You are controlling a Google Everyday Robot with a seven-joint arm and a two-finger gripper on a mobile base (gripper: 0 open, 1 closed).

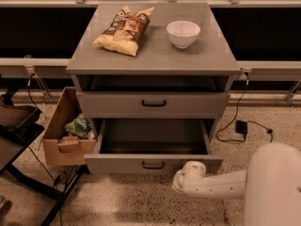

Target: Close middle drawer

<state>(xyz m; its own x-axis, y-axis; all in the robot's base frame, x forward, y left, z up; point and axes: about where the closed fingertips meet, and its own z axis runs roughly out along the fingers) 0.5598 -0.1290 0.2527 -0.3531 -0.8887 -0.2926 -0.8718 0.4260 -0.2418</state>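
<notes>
white gripper (187,173) low beside grey middle drawer (117,164), white bowl (183,33), speckled floor (141,202)

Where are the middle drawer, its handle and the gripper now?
middle drawer (113,164): camera view, grey front panel left of centre.
handle (153,164): camera view, middle of the black bar.
gripper (185,176): camera view, white arm tip by the drawer's right front corner.
</notes>
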